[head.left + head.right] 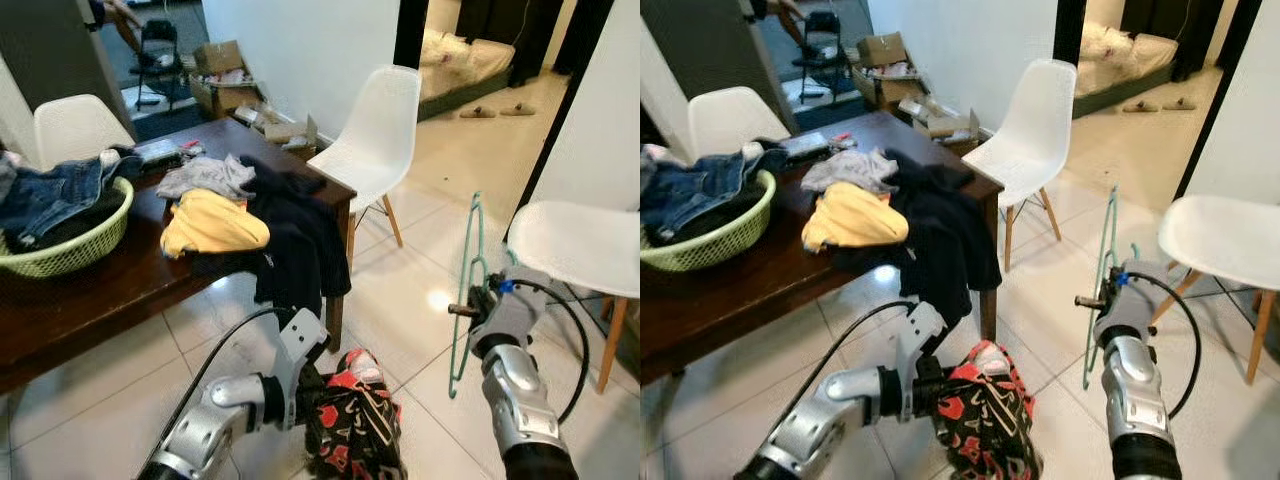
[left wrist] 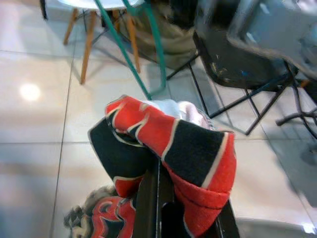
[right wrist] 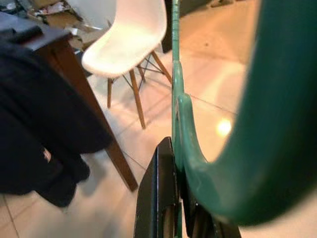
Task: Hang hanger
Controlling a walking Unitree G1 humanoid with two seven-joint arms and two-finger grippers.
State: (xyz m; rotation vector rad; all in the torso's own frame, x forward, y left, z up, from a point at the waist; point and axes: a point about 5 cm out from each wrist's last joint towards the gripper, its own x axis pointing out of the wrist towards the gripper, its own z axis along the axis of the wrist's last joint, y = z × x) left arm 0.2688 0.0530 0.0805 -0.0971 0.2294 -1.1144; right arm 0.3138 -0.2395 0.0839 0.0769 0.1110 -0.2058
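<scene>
So your green hanger [image 1: 466, 290] stands upright over the floor tiles [image 1: 400, 300], clamped in the right gripper [image 1: 478, 308] near the white chair [image 1: 580, 245]. Left gripper [image 1: 940, 385] is clenched on a red-black garment [image 1: 985, 415], low beside the table [image 1: 760, 280].

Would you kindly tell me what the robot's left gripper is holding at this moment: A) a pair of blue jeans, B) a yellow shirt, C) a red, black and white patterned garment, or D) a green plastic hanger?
C: the left gripper is shut on the red, black and white patterned garment low over the tiled floor, while the green plastic hanger is clamped in the right gripper.
</scene>
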